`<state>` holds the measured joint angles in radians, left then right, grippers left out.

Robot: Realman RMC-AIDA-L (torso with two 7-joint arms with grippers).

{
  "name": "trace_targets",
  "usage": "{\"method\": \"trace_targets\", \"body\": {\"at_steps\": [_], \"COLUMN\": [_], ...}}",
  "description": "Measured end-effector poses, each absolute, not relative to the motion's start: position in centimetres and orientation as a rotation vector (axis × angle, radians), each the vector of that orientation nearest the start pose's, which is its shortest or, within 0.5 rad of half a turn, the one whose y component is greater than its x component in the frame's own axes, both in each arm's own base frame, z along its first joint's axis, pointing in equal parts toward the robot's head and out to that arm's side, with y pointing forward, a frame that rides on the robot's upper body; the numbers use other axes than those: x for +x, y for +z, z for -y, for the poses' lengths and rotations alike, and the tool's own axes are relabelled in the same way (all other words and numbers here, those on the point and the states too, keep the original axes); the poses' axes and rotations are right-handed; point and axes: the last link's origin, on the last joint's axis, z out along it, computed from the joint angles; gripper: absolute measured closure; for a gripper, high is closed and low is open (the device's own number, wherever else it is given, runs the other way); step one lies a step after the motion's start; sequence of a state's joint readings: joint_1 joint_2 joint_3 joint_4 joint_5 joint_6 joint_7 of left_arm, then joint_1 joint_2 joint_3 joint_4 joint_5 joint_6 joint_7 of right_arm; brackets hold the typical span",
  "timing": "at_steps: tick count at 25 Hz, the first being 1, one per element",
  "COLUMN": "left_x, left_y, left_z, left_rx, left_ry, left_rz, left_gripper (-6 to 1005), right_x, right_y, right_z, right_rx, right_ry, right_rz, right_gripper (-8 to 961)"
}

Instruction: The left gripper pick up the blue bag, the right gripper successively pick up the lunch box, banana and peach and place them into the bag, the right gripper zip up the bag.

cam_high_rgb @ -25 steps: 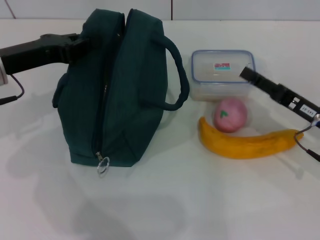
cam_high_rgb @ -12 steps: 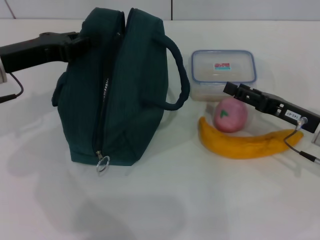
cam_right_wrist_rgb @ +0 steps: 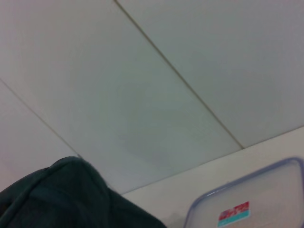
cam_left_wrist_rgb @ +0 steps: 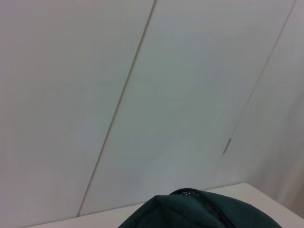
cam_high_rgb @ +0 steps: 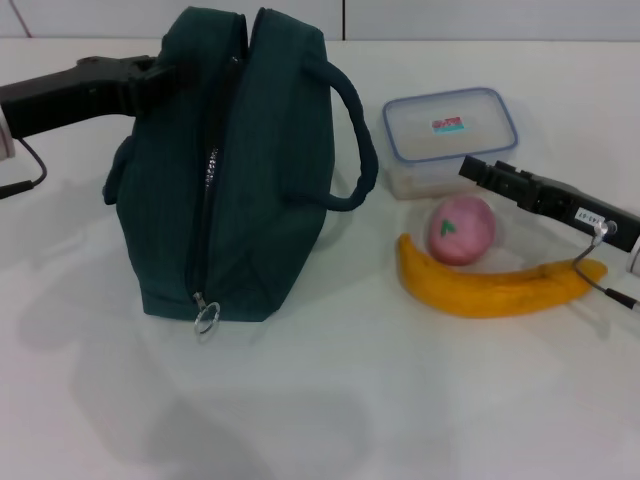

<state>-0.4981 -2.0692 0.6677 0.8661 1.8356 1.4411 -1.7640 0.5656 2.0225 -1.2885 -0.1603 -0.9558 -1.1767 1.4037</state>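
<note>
Hidden and cut-off parts

The left gripper (cam_high_rgb: 160,82) fingers cover part of the bag's left side; the right gripper (cam_high_rgb: 478,172) covers part of the lunch box (cam_high_rgb: 445,125) near the bag.

The head camera looks forward and down over the whole tabletop (cam_high_rgb: 330,400), with the bag (cam_high_rgb: 240,170) at 10 o'clock and the lunch box (cam_high_rgb: 448,135) at 2 o'clock. Both wrist cameras sit low and close, tilted up at the wall (cam_left_wrist_rgb: 142,85). The left shares only the bag's top with the head view; the right shares the bag and the lunch box lid.
</note>
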Motion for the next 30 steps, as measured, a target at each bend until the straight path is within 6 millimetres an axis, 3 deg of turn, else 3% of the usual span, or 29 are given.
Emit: {"method": "trace_targets", "body": {"at_steps": [8,17,24,30], "left_x": [-24.8,-24.2,-23.2,-23.0], "left_y": [6.0,5.7,4.8,4.6], "left_z": [-36.8,-37.1,-37.2,-37.2], "left_rx": [-2.382,-2.396,-2.459,-2.472], "left_ry": [-0.867,-0.873,-0.853,-0.847], "left_rz": [0.901,0.888,0.855,0.826], "left_gripper": [891,892,892,891], "right_x": [29.3,32.2,32.4,31.4], "right_y": [-3.1,-0.7,-1.2,-1.7], "right_z": [-34.7,-32.0,-33.6,-35.6], "right_rx": [-2.046,-1.641,-1.551,-1.54], "right_ry": [1.115,1.41,1.383,1.359], "right_rz": [-1.311,-1.46,-1.589,-1.656], "right_gripper": [114,114,114,113]}}
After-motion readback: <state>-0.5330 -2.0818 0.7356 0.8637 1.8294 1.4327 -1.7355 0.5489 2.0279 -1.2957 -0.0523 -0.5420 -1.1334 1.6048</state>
